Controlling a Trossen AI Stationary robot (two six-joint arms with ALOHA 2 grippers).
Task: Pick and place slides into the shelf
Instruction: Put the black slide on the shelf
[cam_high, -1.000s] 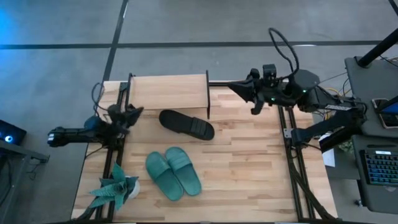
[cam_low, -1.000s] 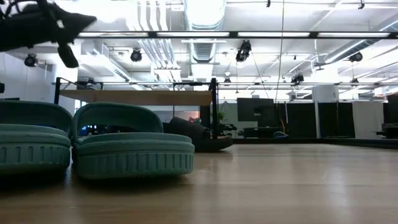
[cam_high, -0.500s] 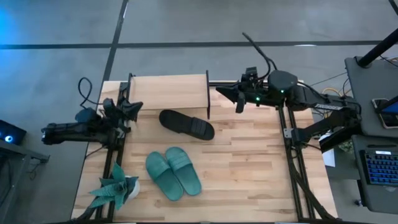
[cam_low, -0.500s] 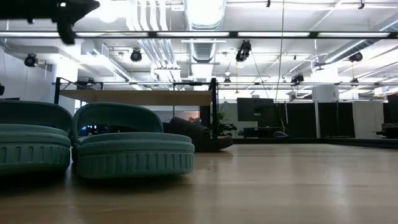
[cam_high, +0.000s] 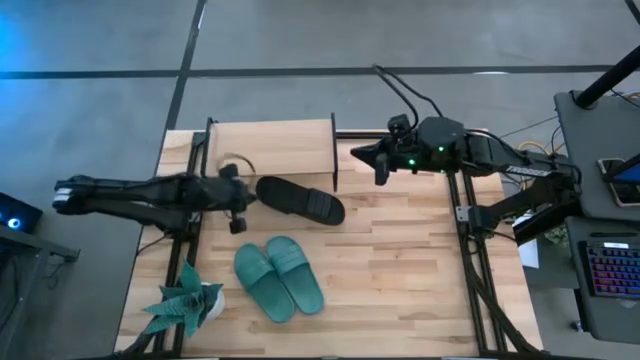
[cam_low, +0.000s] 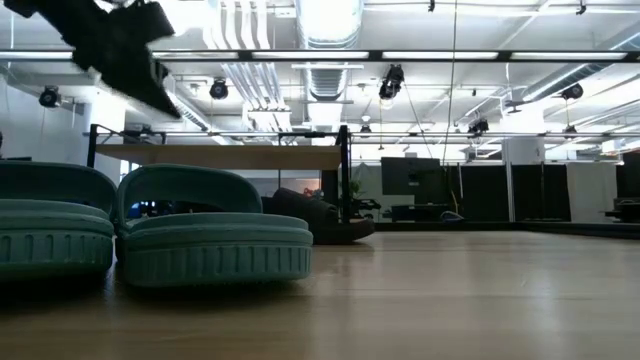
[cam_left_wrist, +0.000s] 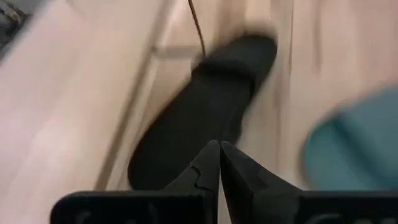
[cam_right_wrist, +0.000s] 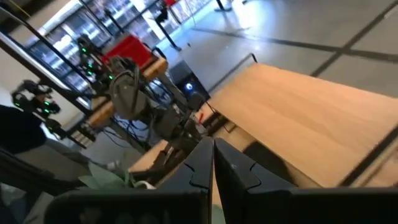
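High view alone shows both arms: left gripper (cam_high: 243, 196), shut and empty, beside the black slide (cam_high: 299, 200); right gripper (cam_high: 362, 156), shut, at two o'clock past the shelf (cam_high: 272, 146).

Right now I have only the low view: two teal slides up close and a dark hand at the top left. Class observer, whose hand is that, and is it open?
Observer: That is the left hand. It is shut, over the black slide, near the end closest to the table's left side.
Operator: Where is the other one?
Observer: Out of your view. The right hand is shut, beside the right end of the shelf.
Operator: How does the black slide lie?
Observer: From above, it lies slantwise on the table just in front of the shelf.
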